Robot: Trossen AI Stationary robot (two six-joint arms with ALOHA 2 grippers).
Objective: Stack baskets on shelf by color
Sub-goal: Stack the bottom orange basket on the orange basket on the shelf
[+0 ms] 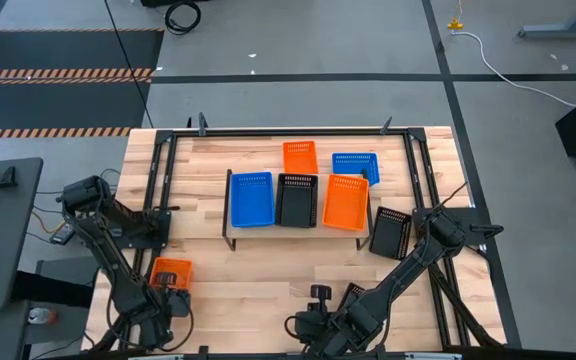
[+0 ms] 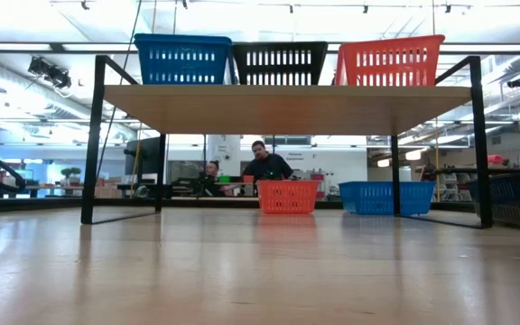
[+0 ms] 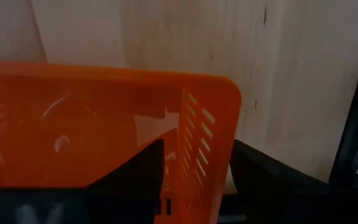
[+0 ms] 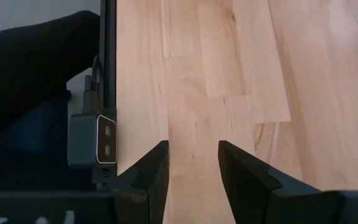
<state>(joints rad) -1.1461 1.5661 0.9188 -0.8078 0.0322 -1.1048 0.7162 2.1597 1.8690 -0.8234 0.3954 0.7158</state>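
Your left end effector (image 3: 194,177) at near-left counter (image 1: 268,270) corner, fingers straddling wall of orange basket (image 1: 172,271), one inside, one outside; whether squeezing it, cannot tell. Your right end effector (image 4: 192,165) low over bare wood at near edge, fingers apart, holding nothing. Shelf (image 1: 298,229) carries blue (image 1: 251,198), black (image 1: 296,199), orange (image 1: 346,201) baskets side by side. Behind shelf: orange (image 1: 300,156), blue (image 1: 355,165). Black basket (image 1: 390,232) just right of shelf.

Blue (image 1: 251,198), black (image 1: 296,199), orange baskets (image 1: 345,201) side by side on shelf (image 1: 230,231)
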